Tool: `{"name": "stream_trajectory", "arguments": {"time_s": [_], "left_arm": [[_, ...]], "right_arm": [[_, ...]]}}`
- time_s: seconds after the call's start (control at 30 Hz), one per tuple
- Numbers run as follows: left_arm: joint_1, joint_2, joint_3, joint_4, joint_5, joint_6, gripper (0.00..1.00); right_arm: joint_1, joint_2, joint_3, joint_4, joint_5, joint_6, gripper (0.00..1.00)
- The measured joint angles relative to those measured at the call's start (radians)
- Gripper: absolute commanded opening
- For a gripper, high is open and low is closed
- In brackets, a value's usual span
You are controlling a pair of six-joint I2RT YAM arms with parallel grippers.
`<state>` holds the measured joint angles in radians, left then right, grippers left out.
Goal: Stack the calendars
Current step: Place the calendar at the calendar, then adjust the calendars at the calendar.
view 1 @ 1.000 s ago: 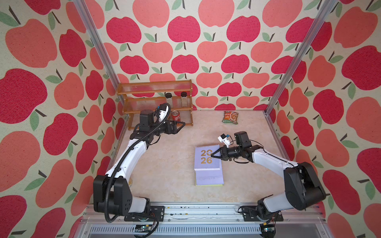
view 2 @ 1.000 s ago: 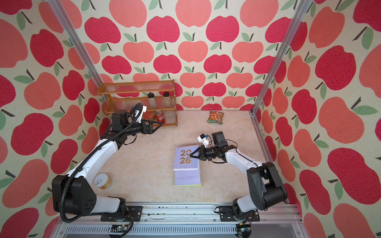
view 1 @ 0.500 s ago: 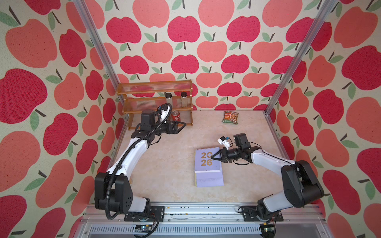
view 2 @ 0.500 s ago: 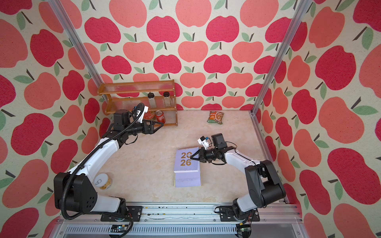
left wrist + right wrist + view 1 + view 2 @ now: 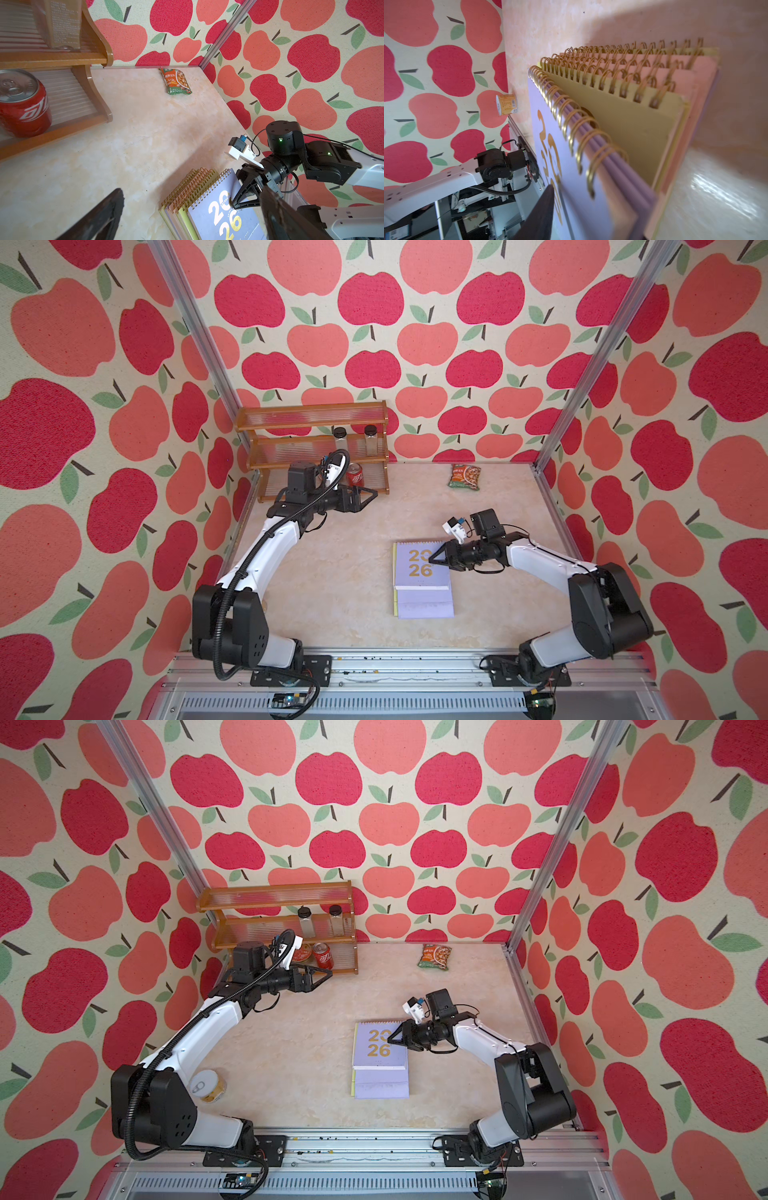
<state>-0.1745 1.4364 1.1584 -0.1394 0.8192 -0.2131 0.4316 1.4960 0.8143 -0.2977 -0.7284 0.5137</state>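
Observation:
The calendars point(image 5: 422, 572) point(image 5: 379, 1048) lie in one pile mid-table, spirals toward the far side. A lilac one with gold "20 26" is on top; yellow-green, peach-pink and lilac edges fan out beneath it point(image 5: 187, 199) point(image 5: 623, 99). My right gripper point(image 5: 433, 561) point(image 5: 390, 1041) point(image 5: 234, 204) is at the top calendar's right edge near the spiral, open. Its upper finger point(image 5: 542, 212) rests just over the cover; the lower one is hidden under the edge. My left gripper point(image 5: 374, 492) point(image 5: 329, 972) point(image 5: 191, 189) hangs open and empty in front of the shelf.
A wooden shelf rack point(image 5: 316, 448) stands at the back left with a red can point(image 5: 356, 477) and two jars point(image 5: 340, 439). A green snack packet point(image 5: 464, 477) lies at the back right. A tin can point(image 5: 206, 1085) stands near the left arm's base.
The right gripper has brought the lilac calendar down flat onto the pile and its jaws have parted. The left arm has barely moved.

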Motion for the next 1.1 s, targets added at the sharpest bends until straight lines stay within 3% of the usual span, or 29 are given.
{"name": "stream_trajectory", "arguments": {"time_s": [0.27,0.57,1.1], "left_arm": [[-0.003,0.0,0.0,-0.011,-0.003,0.003,0.99],[-0.006,0.013,0.0,-0.019,-0.012,0.004,0.99],[-0.006,0.024,0.0,-0.03,-0.019,0.022,0.99]], "right_arm": [[0.0,-0.032,0.052,-0.132,0.154,-0.02,0.58],[0.052,-0.094,0.055,-0.236,0.317,0.005,0.61],[0.152,-0.082,0.101,-0.259,0.417,0.071,0.61]]}}
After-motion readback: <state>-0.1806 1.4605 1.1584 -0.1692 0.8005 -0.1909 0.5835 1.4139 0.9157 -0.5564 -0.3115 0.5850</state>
